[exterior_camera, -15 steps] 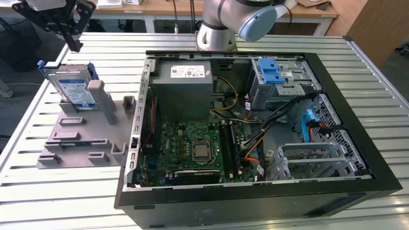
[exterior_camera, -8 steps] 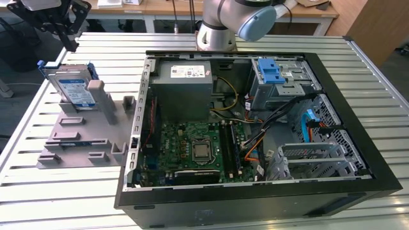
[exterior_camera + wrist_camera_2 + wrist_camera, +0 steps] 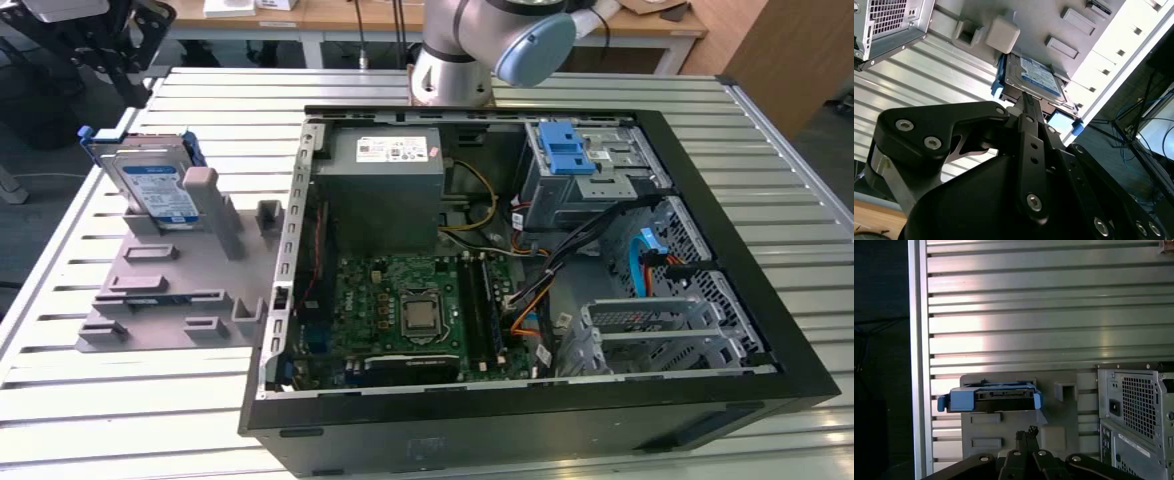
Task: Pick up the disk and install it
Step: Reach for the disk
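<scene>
here, the disk (image 3: 151,188) stands on edge in a grey rack (image 3: 160,300), exterior view's left of the computer case (image 3: 534,415), likely for easy grabbing, with the gripper (image 3: 1026,432) empty, fingers together, near it.

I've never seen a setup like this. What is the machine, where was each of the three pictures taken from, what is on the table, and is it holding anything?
The machine is a single robot arm. The exterior view, from a camera off the arm, shows its grey base at the back edge of a slatted metal table. On the table lies an opened computer case. Towards the exterior view's left is a grey plastic holder, and the disk, a silver drive in a blue frame, stands in it. The two wrist views come from cameras riding on the arm, so the black claw juts into both. It is shut and holds nothing. It points towards the disk, and in the first wrist view it appears not to touch it.
</scene>
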Robot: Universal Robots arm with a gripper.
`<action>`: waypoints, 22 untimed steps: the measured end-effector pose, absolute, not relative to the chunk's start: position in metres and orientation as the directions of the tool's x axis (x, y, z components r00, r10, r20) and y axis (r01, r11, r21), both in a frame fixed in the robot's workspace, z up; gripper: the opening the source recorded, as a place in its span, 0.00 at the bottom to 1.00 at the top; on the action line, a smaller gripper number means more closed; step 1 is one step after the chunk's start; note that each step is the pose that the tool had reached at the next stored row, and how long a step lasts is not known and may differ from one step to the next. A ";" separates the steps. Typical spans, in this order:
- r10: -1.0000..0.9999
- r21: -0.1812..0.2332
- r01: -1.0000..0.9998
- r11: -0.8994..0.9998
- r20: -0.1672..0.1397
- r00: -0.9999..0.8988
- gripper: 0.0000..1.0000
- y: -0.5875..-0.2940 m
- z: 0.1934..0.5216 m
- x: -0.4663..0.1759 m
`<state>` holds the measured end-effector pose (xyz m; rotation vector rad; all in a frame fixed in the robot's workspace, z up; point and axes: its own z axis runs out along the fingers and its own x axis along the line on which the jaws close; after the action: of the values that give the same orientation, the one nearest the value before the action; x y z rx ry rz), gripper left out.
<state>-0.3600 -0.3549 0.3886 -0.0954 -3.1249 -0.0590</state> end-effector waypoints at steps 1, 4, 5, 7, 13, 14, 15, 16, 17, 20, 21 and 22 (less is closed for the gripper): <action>0.061 0.037 0.061 0.997 0.016 -0.998 0.11 -0.355 0.388 -0.361; 0.061 0.037 0.061 0.997 0.016 -0.998 0.11 -0.355 0.388 -0.366; 0.061 0.037 0.061 0.997 0.016 -0.998 0.11 -0.355 0.388 -0.368; 0.061 0.037 0.061 0.997 0.016 -0.998 0.11 -0.355 0.388 -0.371; 0.061 0.037 0.061 0.997 0.016 -0.998 0.11 -0.354 0.388 -0.382; 0.061 0.037 0.061 0.997 0.016 -0.998 0.11 -0.354 0.388 -0.384; 0.061 0.037 0.061 0.997 0.016 -0.998 0.11 -0.354 0.388 -0.386; 0.061 0.037 0.061 0.997 0.016 -0.998 0.11 -0.354 0.387 -0.387; 0.061 0.037 0.061 0.997 0.016 -0.998 0.11 -0.354 0.387 -0.389; 0.061 0.037 0.061 0.997 0.016 -0.998 0.11 -0.353 0.387 -0.394; 0.061 0.037 0.061 0.997 0.016 -0.998 0.11 -0.353 0.387 -0.395; 0.061 0.037 0.061 0.997 0.016 -0.998 0.11 -0.353 0.387 -0.396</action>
<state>-0.3961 -0.3531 0.3871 -0.0954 -3.1250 -0.0591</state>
